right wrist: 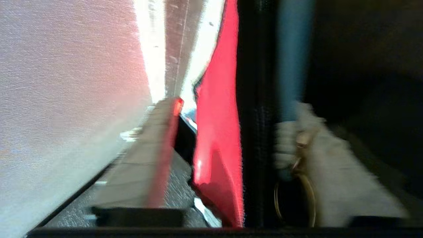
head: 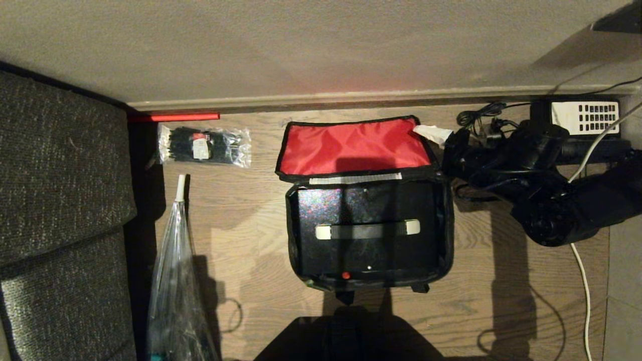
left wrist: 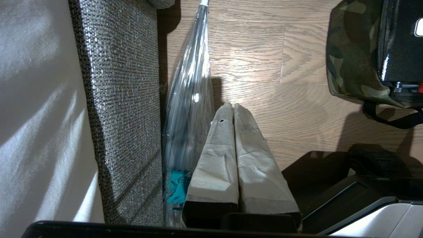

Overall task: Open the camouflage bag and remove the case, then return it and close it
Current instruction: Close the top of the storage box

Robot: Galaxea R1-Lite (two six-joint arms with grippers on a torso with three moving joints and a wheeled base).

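The camouflage bag (head: 448, 225) lies open on the wood floor, its red-lined lid (head: 351, 148) folded back toward the wall. Inside lies the black case (head: 331, 205), its strap handle (head: 367, 230) between two pale tabs. My right gripper (head: 432, 133) is at the lid's far right corner. In the right wrist view, the right gripper (right wrist: 234, 109) stands open, its pale fingers (right wrist: 155, 148) on either side of the lid's red lining (right wrist: 216, 132) and black trim. My left gripper (left wrist: 232, 106) hangs shut and empty over the floor, left of the bag (left wrist: 350, 56).
A grey sofa (head: 60, 200) fills the left side, with a long clear plastic umbrella (head: 175, 281) against it. A clear packet of black ties (head: 203, 145) lies left of the lid. A black desk phone (head: 584, 118) and cables (head: 584, 281) are at the right, by the wall.
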